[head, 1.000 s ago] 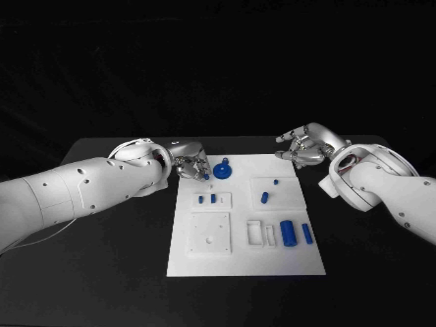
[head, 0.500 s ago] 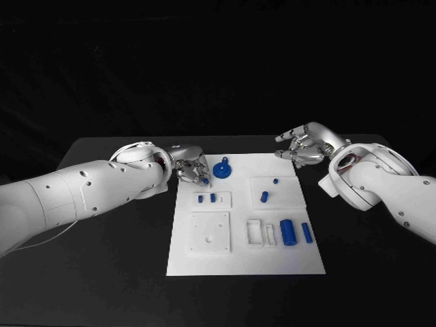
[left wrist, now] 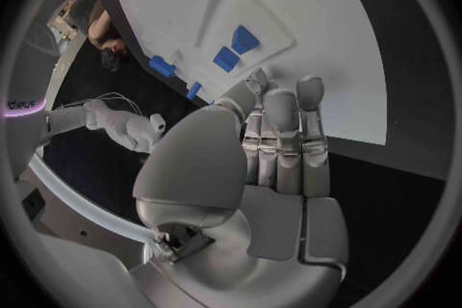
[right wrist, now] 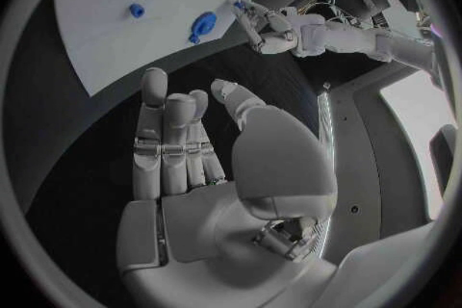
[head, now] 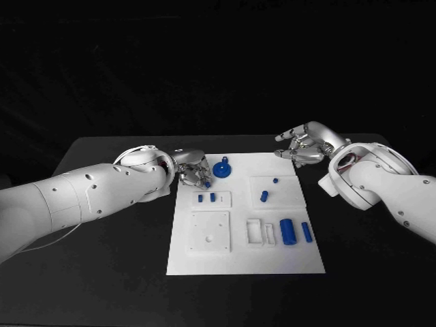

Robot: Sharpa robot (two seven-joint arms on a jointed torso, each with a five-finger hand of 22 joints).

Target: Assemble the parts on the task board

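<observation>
Since a second ago the left arm has pushed a little further in over the bench [head: 100, 272], and the left robot hand [head: 193, 169] has slid slightly toward the near side of the task board [head: 246, 262], along its left edge near the far left corner. The right robot hand [head: 304, 145] has stayed where it was, and the blue parts on the board lie as before.

The left robot hand hangs at the board's far left corner with its fingers [left wrist: 280, 112] curled and closed toward the thumb, pointing at the white plate. A small blue piece shows right at its fingertips in the head view; whether it is pinched or merely lying beneath them cannot be told. The right robot hand hovers off the board's far right corner, above the dark bench, fingers [right wrist: 157, 104] apart and loosely curved, holding nothing.

On the board, the round blue part with a handle [head: 223, 168] lies near the far edge, just beside the left robot hand. Two small blue pegs [head: 207, 198] stand in a raised block behind the square plate [head: 209, 232]. Two blue cylinders [head: 296, 233] lie side by side near the right edge. The left arm hides the bench beside the board's left edge.
</observation>
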